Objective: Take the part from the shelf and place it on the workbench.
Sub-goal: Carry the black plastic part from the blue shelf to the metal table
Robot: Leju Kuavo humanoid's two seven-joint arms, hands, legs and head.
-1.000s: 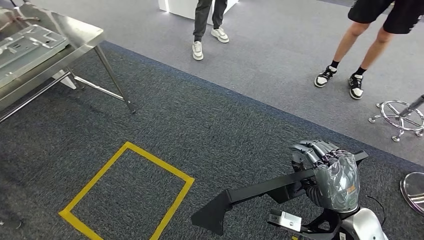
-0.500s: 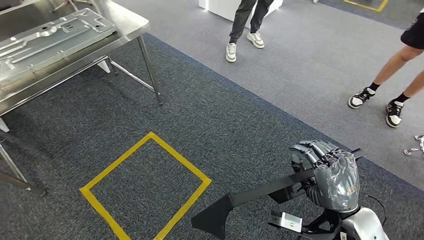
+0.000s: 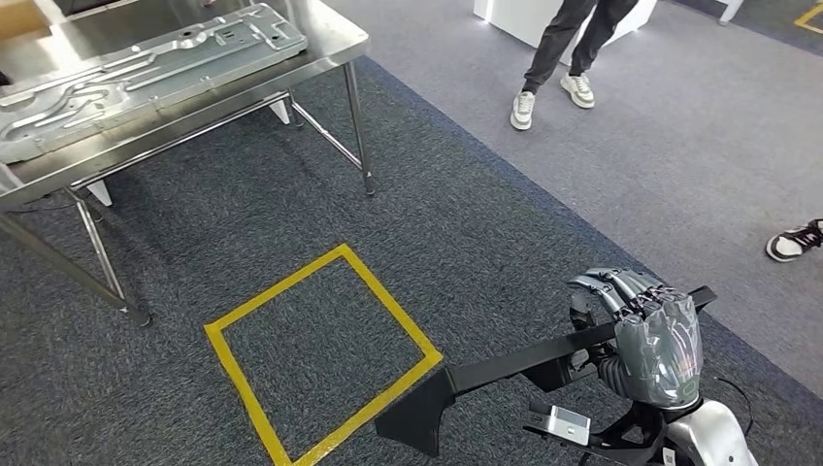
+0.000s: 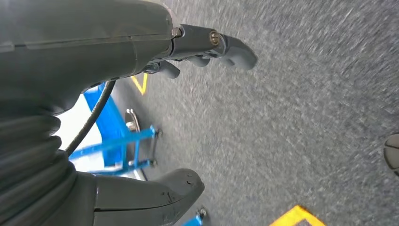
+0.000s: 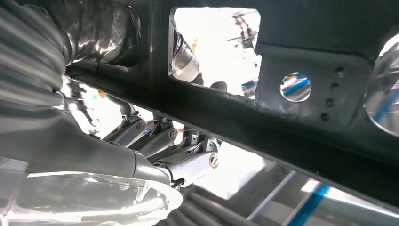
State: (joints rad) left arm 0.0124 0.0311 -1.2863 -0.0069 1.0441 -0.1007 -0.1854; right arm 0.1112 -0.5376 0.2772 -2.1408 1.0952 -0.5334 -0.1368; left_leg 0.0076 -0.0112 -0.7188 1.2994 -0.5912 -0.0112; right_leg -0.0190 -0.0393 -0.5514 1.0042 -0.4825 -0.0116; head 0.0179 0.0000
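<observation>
A long black metal part (image 3: 505, 369) with a flared lower end is carried low at my right side. My right hand (image 3: 645, 330), under a clear plastic cover, grips it near its upper end. In the right wrist view the part (image 5: 291, 117) with its cut-out and holes runs across the picture, and my fingers (image 5: 188, 165) curl around its bar. The steel workbench (image 3: 335, 53) stands at the far left. My left hand (image 4: 94, 42) hangs over the carpet, its fingers (image 4: 226, 44) and thumb apart and holding nothing.
A large pressed sheet-metal panel (image 3: 146, 68) lies on the workbench. A yellow taped square (image 3: 388, 301) marks the dark carpet ahead of me. A person's legs and shoes (image 3: 548, 97) stand beyond the bench, and another shoe (image 3: 796, 240) is at the right edge. A blue frame (image 4: 127, 136) stands behind my left hand.
The camera has turned: the workbench, yellow square and people have slid to the right in the picture, with more of the bench in view. My right hand still holds the part the same way.
</observation>
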